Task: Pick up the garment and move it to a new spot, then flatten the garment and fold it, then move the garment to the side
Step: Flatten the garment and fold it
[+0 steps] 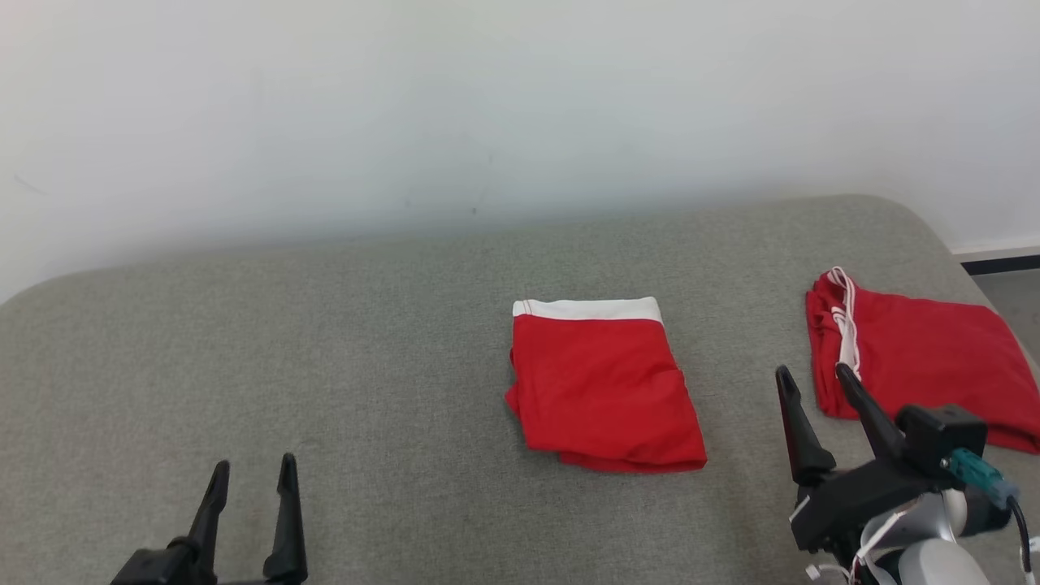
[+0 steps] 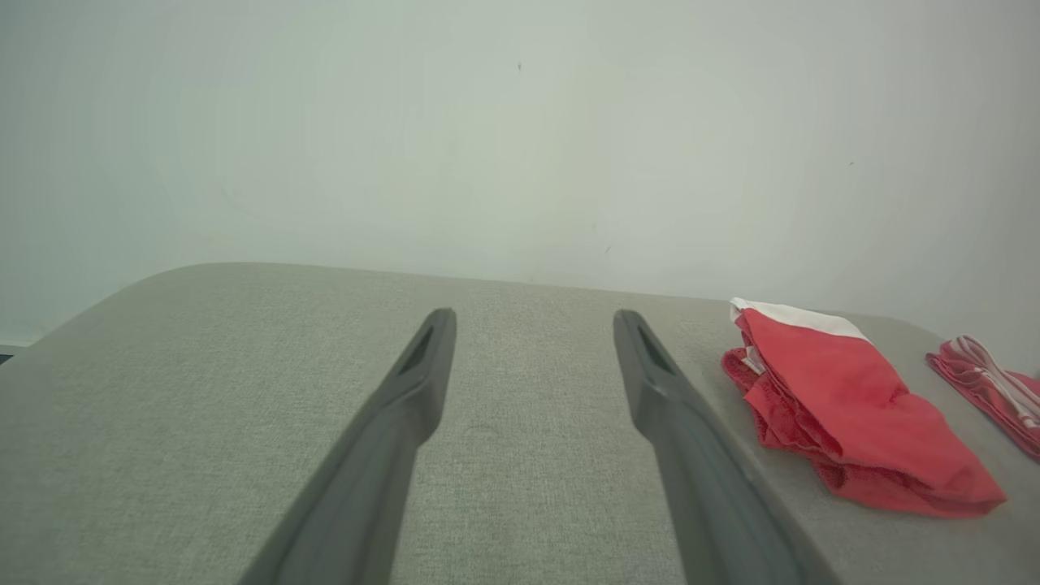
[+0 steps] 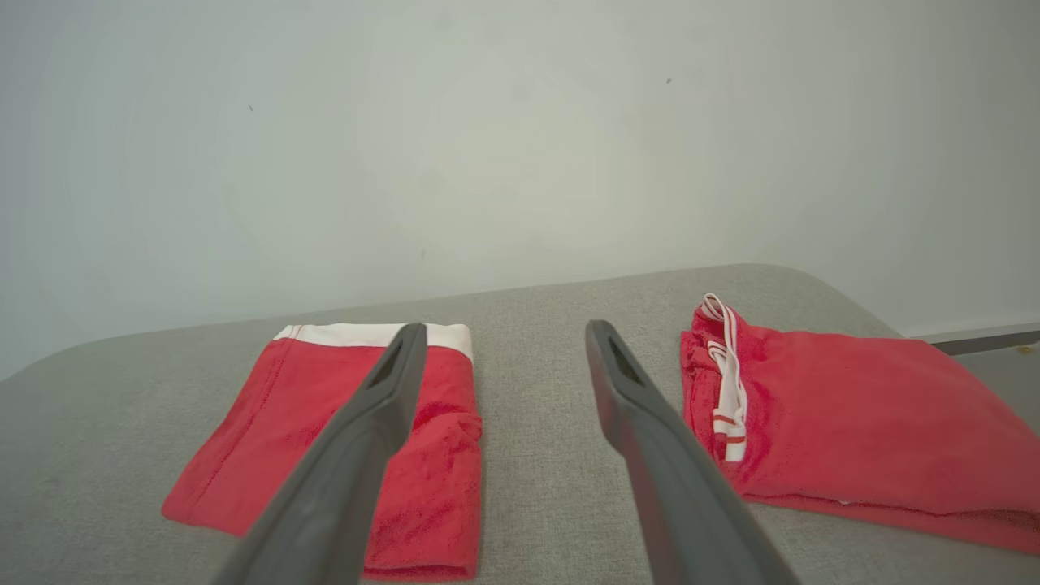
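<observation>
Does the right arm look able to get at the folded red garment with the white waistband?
Probably yes: the right gripper is open and empty, only grey surface lies between it and the folded garment; the second red garment sits farther right.

Left gripper [image 1: 253, 461], right gripper [image 1: 812, 370]: jaws apart

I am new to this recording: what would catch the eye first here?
First, the folded red garment with a white waistband, in the middle of the grey padded surface. A second red garment with a striped white band lies apart from it at the right end. The right gripper, open, hangs near the gap between them; the left gripper, also open, is at the lower left.
</observation>
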You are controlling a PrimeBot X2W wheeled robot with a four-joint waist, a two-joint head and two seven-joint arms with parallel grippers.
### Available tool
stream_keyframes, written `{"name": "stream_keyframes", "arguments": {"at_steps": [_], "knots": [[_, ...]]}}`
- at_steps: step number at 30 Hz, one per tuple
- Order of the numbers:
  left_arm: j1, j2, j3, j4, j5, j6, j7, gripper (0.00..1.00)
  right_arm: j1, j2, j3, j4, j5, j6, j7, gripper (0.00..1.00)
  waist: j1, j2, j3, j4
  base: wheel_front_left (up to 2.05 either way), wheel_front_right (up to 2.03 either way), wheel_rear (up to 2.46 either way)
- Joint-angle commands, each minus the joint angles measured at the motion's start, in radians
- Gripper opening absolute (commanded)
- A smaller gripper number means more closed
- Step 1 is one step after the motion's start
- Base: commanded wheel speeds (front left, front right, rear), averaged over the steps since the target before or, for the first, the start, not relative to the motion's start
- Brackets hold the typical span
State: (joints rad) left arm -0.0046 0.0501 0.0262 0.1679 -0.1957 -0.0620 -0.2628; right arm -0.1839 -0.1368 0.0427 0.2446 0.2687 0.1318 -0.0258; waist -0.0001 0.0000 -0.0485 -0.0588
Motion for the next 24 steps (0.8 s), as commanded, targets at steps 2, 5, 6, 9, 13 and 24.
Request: {"name": "stream_keyframes", "arguments": {"at_steps": [2,5,6,9,13,24], "knots": [[0.035,0.001,0.022,0.000,-0.007,-0.004,-0.002,1.00,0.034,-0.003,-0.010,0.001,-0.007,-0.003,-0.011,1.00,0.0001,0.0000,-0.019,-0.016,0.00,0.00,0.00],[0.052,0.001,0.039,0.001,-0.003,-0.007,-0.002,1.00,0.052,-0.011,-0.007,0.012,-0.014,-0.003,-0.025,1.00,0.0001,0.0000,-0.026,-0.020,0.00,0.00,0.00],[0.061,0.001,0.046,0.001,0.000,-0.007,-0.002,1.00,0.060,-0.016,-0.006,0.019,-0.015,-0.003,-0.032,1.00,0.0001,0.0000,-0.030,-0.021,0.00,0.00,0.00],[0.081,0.001,0.068,0.006,0.008,-0.016,-0.002,1.00,0.071,-0.024,0.005,0.041,-0.009,-0.003,-0.055,1.00,0.0001,0.0000,-0.039,-0.024,0.00,0.00,0.00],[0.096,0.004,0.086,0.010,0.022,-0.025,-0.002,1.00,0.079,-0.034,0.008,0.073,0.000,-0.003,-0.072,1.00,0.0001,0.0000,-0.050,-0.023,0.00,0.00,0.00],[0.080,0.005,0.090,0.033,0.052,-0.035,-0.002,1.00,0.072,-0.031,-0.013,0.119,-0.002,-0.003,-0.083,1.00,0.0001,0.0000,-0.062,-0.016,0.00,0.00,0.00]]}}
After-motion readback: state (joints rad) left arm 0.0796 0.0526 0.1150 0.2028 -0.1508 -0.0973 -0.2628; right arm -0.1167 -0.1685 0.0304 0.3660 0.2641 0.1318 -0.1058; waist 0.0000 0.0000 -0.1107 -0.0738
